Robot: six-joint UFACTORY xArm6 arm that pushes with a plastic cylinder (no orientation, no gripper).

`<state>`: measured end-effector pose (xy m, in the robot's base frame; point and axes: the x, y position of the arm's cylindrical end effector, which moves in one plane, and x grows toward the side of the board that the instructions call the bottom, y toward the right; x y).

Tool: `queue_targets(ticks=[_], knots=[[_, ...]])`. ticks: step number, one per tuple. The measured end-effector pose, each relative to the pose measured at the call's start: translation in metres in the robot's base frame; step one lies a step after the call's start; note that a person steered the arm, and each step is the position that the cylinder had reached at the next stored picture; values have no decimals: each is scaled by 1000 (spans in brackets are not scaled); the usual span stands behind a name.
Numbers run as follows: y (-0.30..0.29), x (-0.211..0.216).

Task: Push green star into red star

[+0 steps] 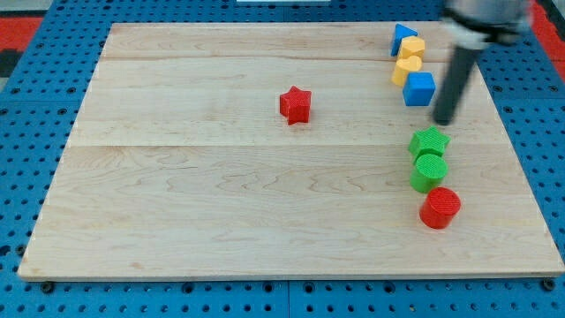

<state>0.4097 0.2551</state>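
The green star (429,141) lies near the view's right edge of the wooden board (177,194). The red star (296,104) lies near the board's middle, up and to the left of the green star, well apart from it. My tip (442,121) is just above and slightly right of the green star, close to it; I cannot tell if it touches. The rod rises from the tip to the view's top right.
A green cylinder (429,171) touches the green star from below, with a red cylinder (440,208) below that. At the top right sit a blue triangle (403,37), two yellow blocks (410,49) (406,70) and a blue cube (419,88).
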Motion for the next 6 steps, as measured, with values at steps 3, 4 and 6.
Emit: queue_targets(ticks=[3,4,6], knots=[[-137,18],[-68,14],[-174,-23]])
